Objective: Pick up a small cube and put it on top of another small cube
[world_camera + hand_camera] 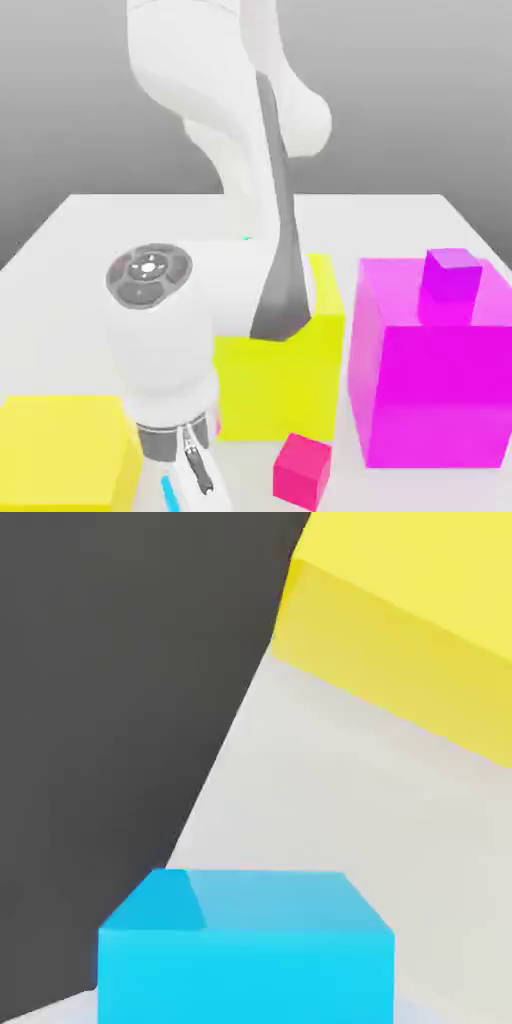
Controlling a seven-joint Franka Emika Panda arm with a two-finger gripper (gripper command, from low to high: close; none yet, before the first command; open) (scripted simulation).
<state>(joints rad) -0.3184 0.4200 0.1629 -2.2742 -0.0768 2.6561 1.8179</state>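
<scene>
From the exterior view's left I see a yellow block (60, 450) at the tabletop (90, 230) corner, then my end effector (185, 478) clenched on the small cyan cube (168, 490), held off the surface. Further right sit a second yellow block (280, 385), the crimson-pink cube (303, 468), and the big magenta block (430, 375) carrying a purple cube (452, 275).

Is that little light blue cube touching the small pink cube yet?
Apart. In the exterior view, the blue cube sits at the end effector, with bare table between it and the pink cube.
</scene>
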